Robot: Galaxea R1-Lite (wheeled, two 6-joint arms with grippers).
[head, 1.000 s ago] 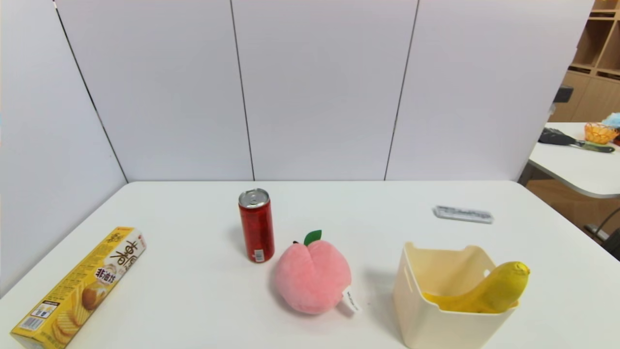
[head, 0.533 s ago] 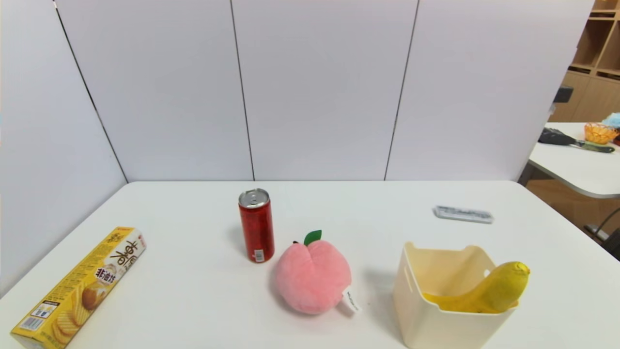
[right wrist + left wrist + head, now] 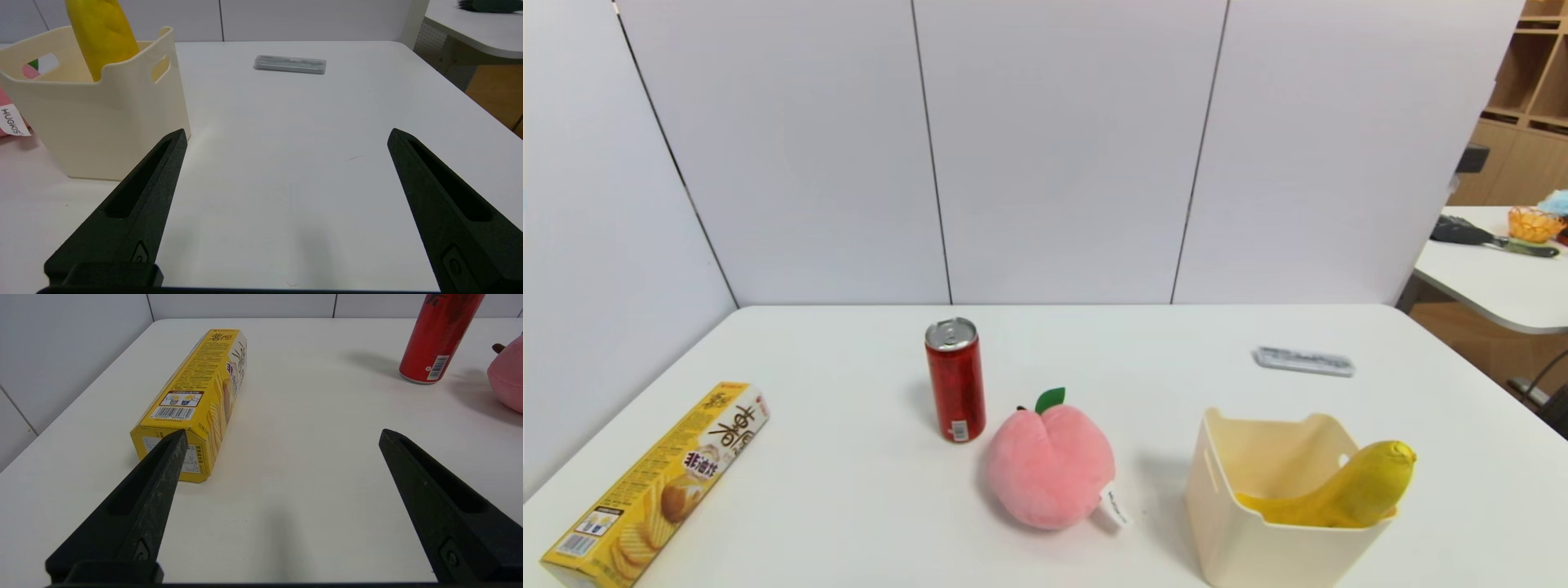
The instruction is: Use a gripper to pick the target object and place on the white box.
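Head view: your banana already sits in the white box at near right of the worktop, lower part down inside, upper end leaning over the right rim and sticking out. Neither arm shows here. Left of the box lies the pink plush peach, the red can stands just behind it, the yellow snack carton lies at near left, and a flat grey case lies far right.

Left wrist view: left end effector has its fingers spread wide, nothing between them, low over bare worktop. Carton just beyond one finger, can and peach edge farther off. Looks parked.

Right wrist view: right end effector is also spread wide and empty, over bare worktop to the near right of the box, apart from it. Banana stands up out of the box, free of any grip. Grey case lies beyond.

Judgement: pick and place look done and the release is made. You likely have nothing left but confirming the banana stays put; it leans on the rim, so a tip-out is possible.
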